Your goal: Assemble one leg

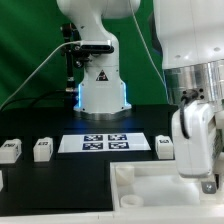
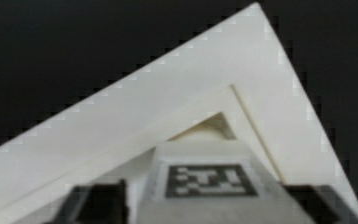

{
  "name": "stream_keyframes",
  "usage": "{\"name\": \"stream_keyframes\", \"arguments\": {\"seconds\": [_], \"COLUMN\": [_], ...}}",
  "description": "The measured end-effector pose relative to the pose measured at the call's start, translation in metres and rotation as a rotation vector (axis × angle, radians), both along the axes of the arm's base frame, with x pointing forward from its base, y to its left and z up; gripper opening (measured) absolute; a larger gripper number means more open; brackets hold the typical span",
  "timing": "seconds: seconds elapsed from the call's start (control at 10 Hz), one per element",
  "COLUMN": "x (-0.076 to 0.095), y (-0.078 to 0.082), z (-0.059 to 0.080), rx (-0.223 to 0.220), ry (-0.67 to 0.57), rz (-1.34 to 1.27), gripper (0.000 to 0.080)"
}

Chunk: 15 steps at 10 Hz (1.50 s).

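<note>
In the wrist view a white leg (image 2: 208, 180) with a black-and-white tag on its face sits between my two dark fingers (image 2: 98, 205), which are opening. My gripper (image 2: 208, 208) is letting go of it. Behind the leg lies a corner of the large white square part (image 2: 149, 110). In the exterior view my gripper (image 1: 203, 180) hangs over the right side of that square part (image 1: 150, 190) at the front; that leg is hidden there by the hand. Three more legs stand on the black table: two at the exterior view's left (image 1: 10, 150) (image 1: 43, 149) and one right of centre (image 1: 165, 146).
The marker board (image 1: 104, 142) lies flat in the middle of the table in front of the robot base (image 1: 100, 95). A green backdrop stands behind. Cables hang at the back left.
</note>
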<state>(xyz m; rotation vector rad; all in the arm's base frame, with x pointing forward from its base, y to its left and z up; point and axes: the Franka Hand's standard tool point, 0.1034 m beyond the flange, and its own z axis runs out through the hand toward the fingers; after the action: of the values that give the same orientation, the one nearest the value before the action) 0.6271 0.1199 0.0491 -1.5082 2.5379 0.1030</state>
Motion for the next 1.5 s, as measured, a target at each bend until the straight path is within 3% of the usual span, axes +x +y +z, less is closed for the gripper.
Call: {"name": "stream_keyframes", "arguments": {"seconds": [0.1, 0.2, 0.4, 0.8, 1.0, 1.1, 1.2, 1.4, 1.5], "x": [0.0, -0.002, -0.006, -0.006, 0.001, 0.001, 0.0, 0.001, 0.0], "y": [0.0, 0.005, 0.008, 0.005, 0.003, 0.001, 0.0, 0.0, -0.003], "z": [0.0, -0.001, 0.001, 0.0, 0.009, 0.008, 0.007, 0.007, 0.006], "rx": [-0.007, -0.023, -0.083, -0.138, -0.191, -0.205, -0.211, -0.207, -0.203], "ry": [-0.007, -0.03, -0.101, -0.155, -0.164, -0.176, -0.181, -0.171, -0.159], "rz": [0.05, 0.168, 0.615, 0.999, 1.533, 1.593, 1.65, 1.589, 1.533], "gripper": [0.0538, 0.0614, 0.0642, 0.0649, 0.0649, 0.0649, 0.0533, 0.0533, 0.0275]}}
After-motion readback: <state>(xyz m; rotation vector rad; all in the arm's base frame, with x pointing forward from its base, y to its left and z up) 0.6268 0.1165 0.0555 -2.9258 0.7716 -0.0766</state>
